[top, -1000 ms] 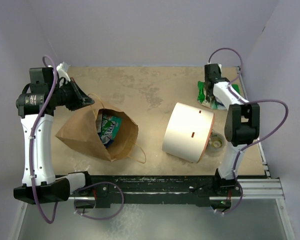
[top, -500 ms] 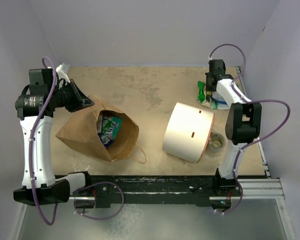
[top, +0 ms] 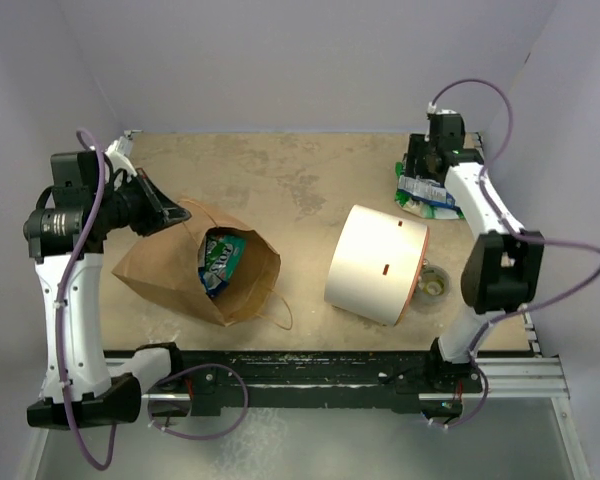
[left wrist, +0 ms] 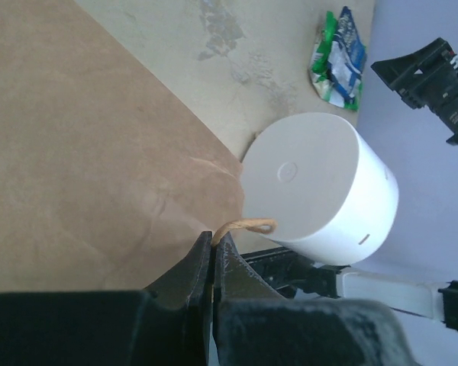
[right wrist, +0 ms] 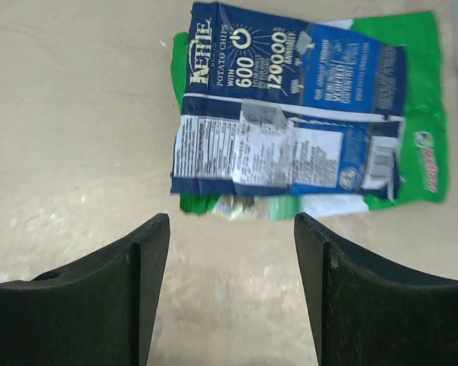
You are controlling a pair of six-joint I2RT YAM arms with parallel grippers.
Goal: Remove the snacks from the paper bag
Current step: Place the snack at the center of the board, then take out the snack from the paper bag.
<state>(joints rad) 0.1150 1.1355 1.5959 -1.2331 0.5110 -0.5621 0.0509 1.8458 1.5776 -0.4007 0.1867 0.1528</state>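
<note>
The brown paper bag (top: 170, 275) lies on its side on the left of the table, mouth open to the right. A teal-green snack packet (top: 220, 258) shows inside it. My left gripper (top: 176, 212) is shut on the bag's twisted paper handle (left wrist: 248, 225) at the upper rim; the left wrist view shows the jaws pinching it, with the bag's wall (left wrist: 84, 152) beyond. At the far right a blue snack packet (right wrist: 290, 137) lies flat on top of a green one (right wrist: 424, 145). My right gripper (right wrist: 231, 229) hovers open just short of them with nothing between its fingers.
A large white cylinder (top: 378, 263) with an orange rim lies on its side between the bag and the right arm. A small clear tape roll (top: 433, 285) sits by its right end. Purple walls close in the table at the back and sides.
My right gripper has opened and drawn back; the blue packet it held now lies on the green one. The left gripper has shifted slightly, still gripping the bag's handle.
</note>
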